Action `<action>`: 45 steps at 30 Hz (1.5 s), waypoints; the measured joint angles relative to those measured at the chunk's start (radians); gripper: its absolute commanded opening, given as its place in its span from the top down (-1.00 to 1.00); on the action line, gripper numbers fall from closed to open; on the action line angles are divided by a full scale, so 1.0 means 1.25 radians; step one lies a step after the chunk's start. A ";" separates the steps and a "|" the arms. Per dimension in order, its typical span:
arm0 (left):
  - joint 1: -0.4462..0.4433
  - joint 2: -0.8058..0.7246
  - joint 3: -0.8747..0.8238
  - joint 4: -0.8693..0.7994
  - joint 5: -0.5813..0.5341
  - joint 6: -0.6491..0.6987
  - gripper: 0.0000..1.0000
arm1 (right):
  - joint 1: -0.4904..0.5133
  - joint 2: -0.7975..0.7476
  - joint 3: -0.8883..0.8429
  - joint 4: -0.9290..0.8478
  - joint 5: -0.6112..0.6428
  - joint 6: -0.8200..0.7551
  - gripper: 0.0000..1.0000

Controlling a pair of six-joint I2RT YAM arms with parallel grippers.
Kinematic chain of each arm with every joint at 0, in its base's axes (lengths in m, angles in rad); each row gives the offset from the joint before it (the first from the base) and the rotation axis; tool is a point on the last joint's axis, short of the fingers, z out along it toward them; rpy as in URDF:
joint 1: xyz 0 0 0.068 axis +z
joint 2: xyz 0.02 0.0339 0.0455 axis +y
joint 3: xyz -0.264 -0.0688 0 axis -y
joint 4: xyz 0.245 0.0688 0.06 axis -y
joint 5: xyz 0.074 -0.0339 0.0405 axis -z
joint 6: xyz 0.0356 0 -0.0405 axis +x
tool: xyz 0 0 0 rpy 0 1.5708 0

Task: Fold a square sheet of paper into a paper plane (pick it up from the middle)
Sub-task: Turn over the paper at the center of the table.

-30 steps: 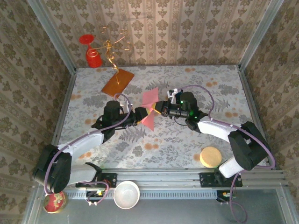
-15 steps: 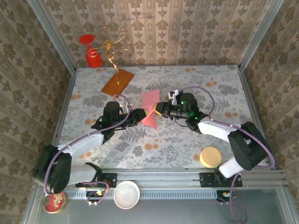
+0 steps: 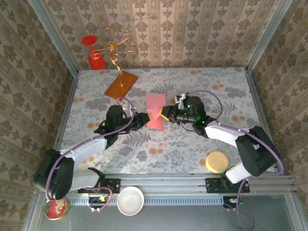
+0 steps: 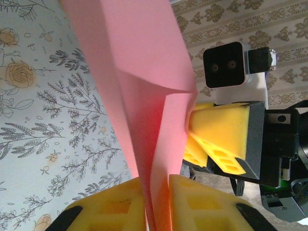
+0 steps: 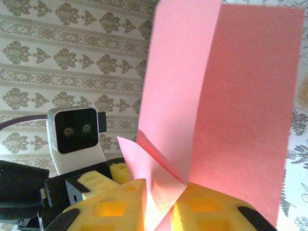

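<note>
Sheet of paper (image 3: 155, 111), creased, clamped by left gripper (image 3: 144, 118) at 9 o'clock. Right gripper (image 3: 165, 114) at 3 o'clock: grip unclear.

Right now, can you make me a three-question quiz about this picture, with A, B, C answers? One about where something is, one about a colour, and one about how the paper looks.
1. Where is the sheet of paper?
A. In the white bowl
B. Between the left hand and the right hand
C. On the orange board

2. What colour are the hands' fingers?
A. Blue
B. Yellow
C. Green

3. How does the paper look?
A. Lying flat
B. Crumpled into a ball
C. Folded, with a crease in it

Answers:
1 B, because the top view shows the pink sheet between the two hands.
2 B, because both wrist views show yellow fingers.
3 C, because the wrist views show a fold line running along the sheet.
</note>
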 measured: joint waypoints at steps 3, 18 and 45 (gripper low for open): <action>0.001 0.004 0.000 0.002 0.000 0.000 0.75 | -0.008 -0.018 -0.001 -0.036 0.007 -0.012 0.23; -0.089 0.035 0.325 -0.611 -0.248 0.318 0.81 | -0.049 -0.184 0.003 -0.374 0.189 -0.178 -0.03; -0.293 0.493 0.607 -1.021 -0.742 0.432 0.44 | -0.112 -0.251 -0.032 -0.497 0.318 -0.203 -0.02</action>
